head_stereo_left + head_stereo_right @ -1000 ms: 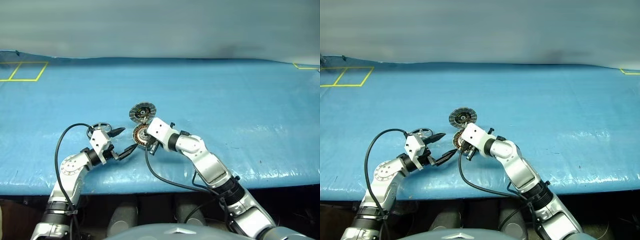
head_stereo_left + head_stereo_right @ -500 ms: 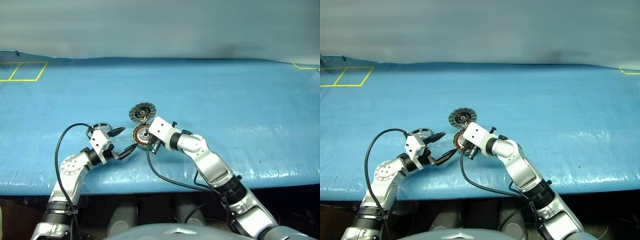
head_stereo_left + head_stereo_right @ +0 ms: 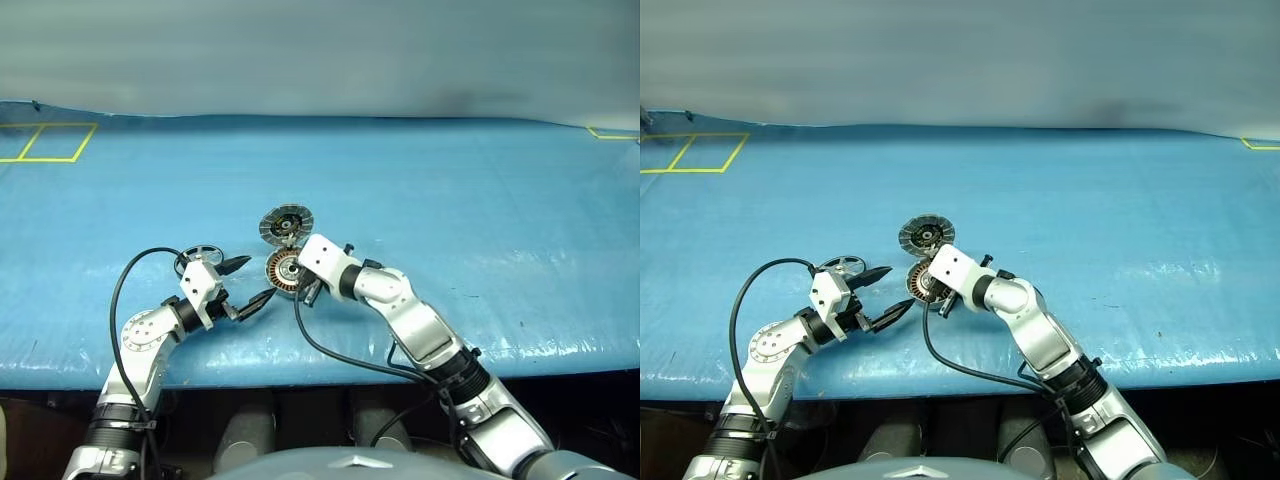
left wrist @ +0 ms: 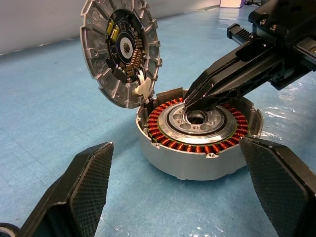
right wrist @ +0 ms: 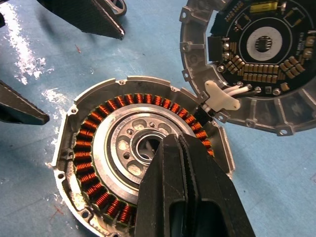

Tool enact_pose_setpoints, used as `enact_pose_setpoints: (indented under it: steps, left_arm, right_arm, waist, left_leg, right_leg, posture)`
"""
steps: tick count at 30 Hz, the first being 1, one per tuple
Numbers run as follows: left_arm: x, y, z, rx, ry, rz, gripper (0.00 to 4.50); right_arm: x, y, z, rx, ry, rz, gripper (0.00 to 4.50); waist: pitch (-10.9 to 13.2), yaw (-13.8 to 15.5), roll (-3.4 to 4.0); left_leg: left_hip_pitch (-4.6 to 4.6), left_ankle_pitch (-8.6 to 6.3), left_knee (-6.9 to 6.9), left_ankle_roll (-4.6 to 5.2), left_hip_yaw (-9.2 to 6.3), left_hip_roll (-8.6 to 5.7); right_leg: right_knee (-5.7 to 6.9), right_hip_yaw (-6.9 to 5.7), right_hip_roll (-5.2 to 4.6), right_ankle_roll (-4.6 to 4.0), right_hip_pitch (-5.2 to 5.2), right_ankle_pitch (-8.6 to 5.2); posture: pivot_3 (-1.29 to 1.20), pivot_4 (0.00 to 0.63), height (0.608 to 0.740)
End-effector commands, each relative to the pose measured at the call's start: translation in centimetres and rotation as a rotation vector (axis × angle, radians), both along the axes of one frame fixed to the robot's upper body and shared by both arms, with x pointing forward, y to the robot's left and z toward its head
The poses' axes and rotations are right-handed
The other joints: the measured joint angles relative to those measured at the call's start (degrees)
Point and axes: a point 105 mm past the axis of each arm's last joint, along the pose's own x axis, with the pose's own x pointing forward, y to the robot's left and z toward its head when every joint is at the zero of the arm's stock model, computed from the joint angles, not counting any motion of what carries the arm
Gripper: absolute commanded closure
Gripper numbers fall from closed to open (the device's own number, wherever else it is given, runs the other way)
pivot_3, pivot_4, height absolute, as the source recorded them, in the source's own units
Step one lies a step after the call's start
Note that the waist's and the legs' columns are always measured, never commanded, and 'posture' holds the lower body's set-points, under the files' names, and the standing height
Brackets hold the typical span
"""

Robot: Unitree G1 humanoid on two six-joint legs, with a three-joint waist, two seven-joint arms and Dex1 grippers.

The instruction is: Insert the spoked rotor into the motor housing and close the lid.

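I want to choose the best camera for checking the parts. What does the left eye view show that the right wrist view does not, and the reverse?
Left eye view alone: much of the spoked rotor, lying on the blue table cover behind the open left pincer, and the yellow tape squares.

Right wrist view alone: the closed right pincer with its tip over the housing's grey centre, and the circuit parts on the lid's inner face.

Both: the motor housing with copper windings, and the lid swung open.

The left gripper is wide open, its two black fingers spread far apart, pointing level toward the right arm. The right gripper is pressed tight together and tips down, with its arm bent.
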Motion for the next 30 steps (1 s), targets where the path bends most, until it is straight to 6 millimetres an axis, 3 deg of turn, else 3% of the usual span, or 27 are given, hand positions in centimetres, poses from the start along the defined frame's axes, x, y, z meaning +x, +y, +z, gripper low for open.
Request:
enact_pose_setpoints:
  steps: [1,20,30]
  left_arm:
    - [0.1,-0.4,0.8,-0.01,-0.034,-0.016,0.04]
    - [0.1,-0.3,0.8,-0.008,-0.033,-0.017,0.04]
    - [0.0,-0.3,0.6,-0.012,-0.03,-0.009,0.04]
  right_arm:
    - [0.6,-0.3,1.6,0.024,-0.051,-0.014,4.45]
    - [-0.8,0.5,-0.9,0.008,0.035,0.004,4.45]
    - [-0.2,0.5,1.4,0.047,-0.037,-0.006,4.45]
  waist:
    - [0.0,0.0,0.0]
    - [0.0,-0.2,0.0]
    - [0.0,-0.2,0.0]
  left_leg:
    - [0.0,0.0,0.0,0.0,0.0,0.0]
    - [0.01,0.0,-0.02,0.0,0.0,0.02]
    - [0.01,0.0,-0.02,0.0,0.0,0.02]
  right_leg:
    - [0.0,0.0,0.0,0.0,0.0,0.0]
    - [0.01,0.0,0.02,0.0,-0.02,0.0]
    - [0.02,0.0,0.02,0.0,-0.02,0.0]
  posture:
    - [0.0,0.15,0.74]
    - [0.0,0.15,0.74]
    - [0.0,0.15,0.74]
